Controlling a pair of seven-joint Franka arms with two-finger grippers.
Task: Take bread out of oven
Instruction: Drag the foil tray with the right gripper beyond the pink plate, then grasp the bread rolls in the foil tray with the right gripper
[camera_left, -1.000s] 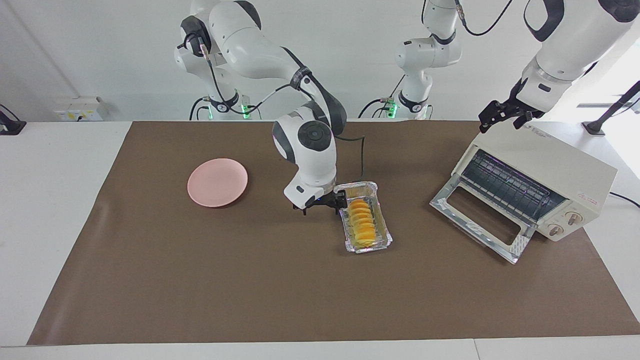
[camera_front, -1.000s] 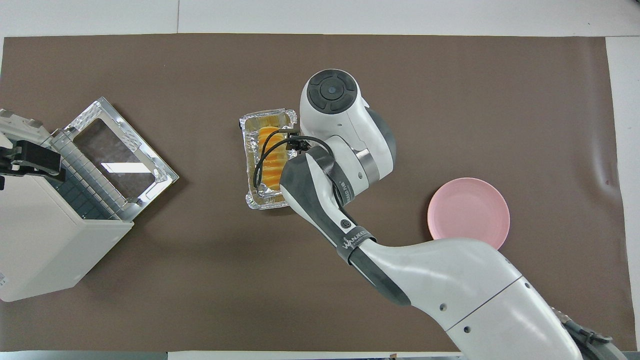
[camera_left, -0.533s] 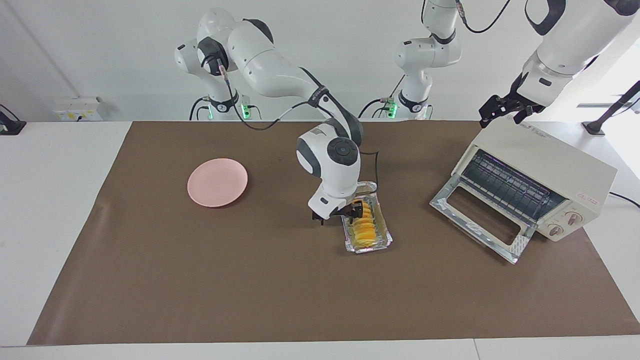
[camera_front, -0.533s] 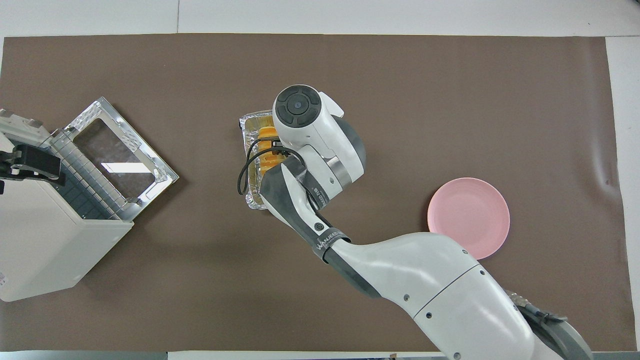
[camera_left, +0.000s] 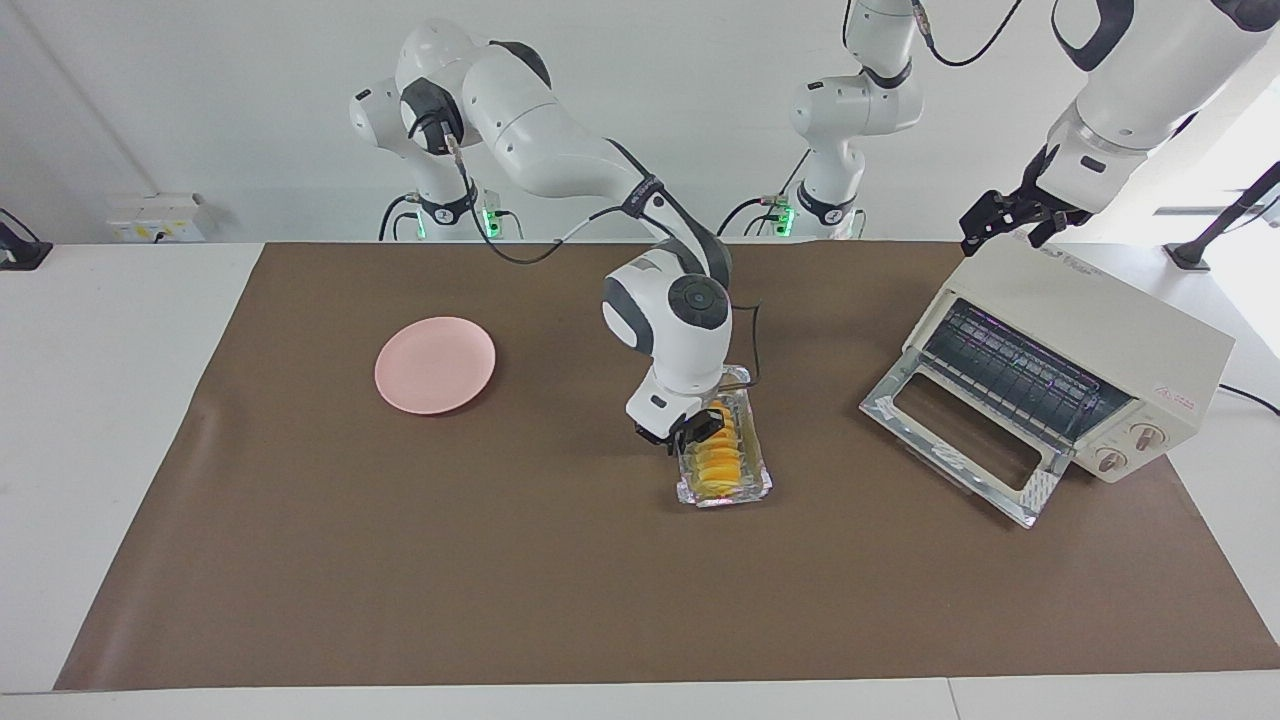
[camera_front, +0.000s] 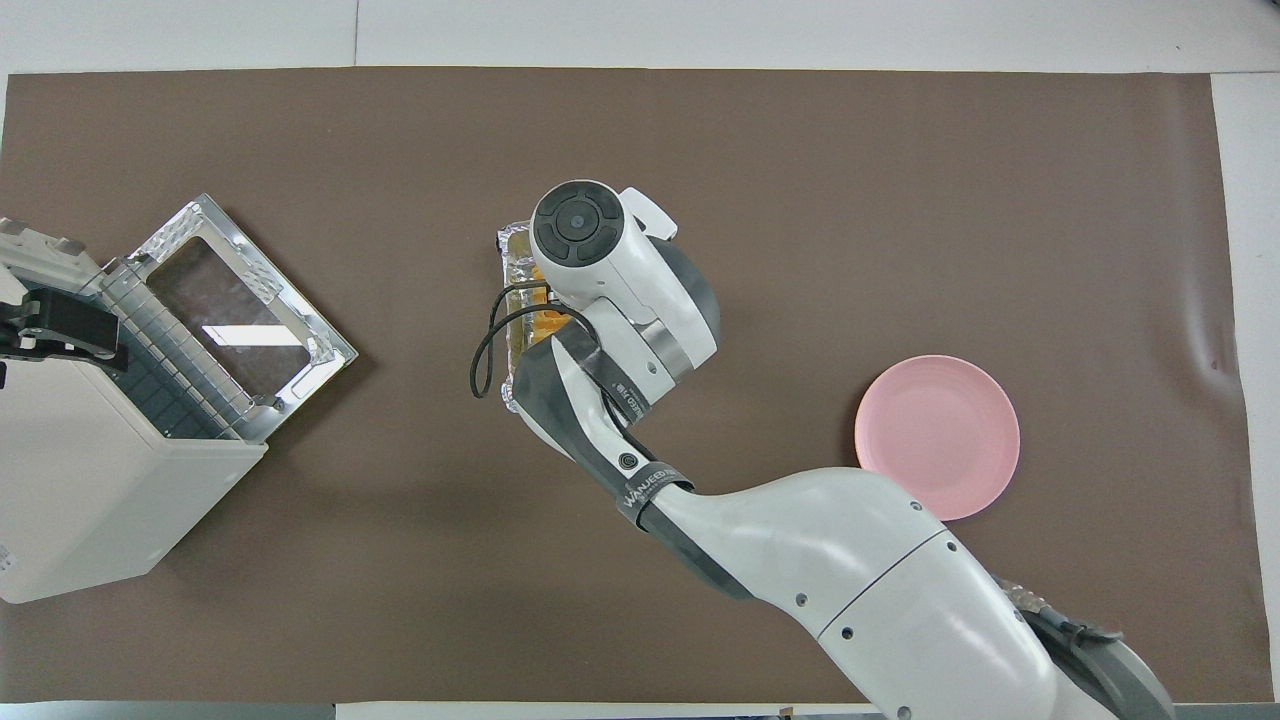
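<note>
The bread (camera_left: 722, 458) is a golden-yellow ridged loaf lying in a crinkled foil tray (camera_left: 728, 493) on the brown mat at mid-table. My right gripper (camera_left: 694, 431) is down and closing on the end of the bread nearer the robots. In the overhead view the right arm hides most of the tray (camera_front: 513, 248), and only a sliver of bread (camera_front: 545, 319) shows. The cream-white oven (camera_left: 1090, 345) stands at the left arm's end with its drop door (camera_left: 960, 440) open and its rack bare. My left gripper (camera_left: 1010, 226) is open over the oven's top edge and also shows in the overhead view (camera_front: 60, 330).
A pink plate (camera_left: 435, 364) lies on the mat toward the right arm's end, and shows in the overhead view (camera_front: 937, 435) too. The oven (camera_front: 90, 480) and its open door (camera_front: 230, 310) take up the left arm's end of the mat.
My right gripper has shifted a little from the edge of the foil tray to the bread and come lower. The tray has turned and slid a little toward the right arm's end. The left gripper barely moved.
</note>
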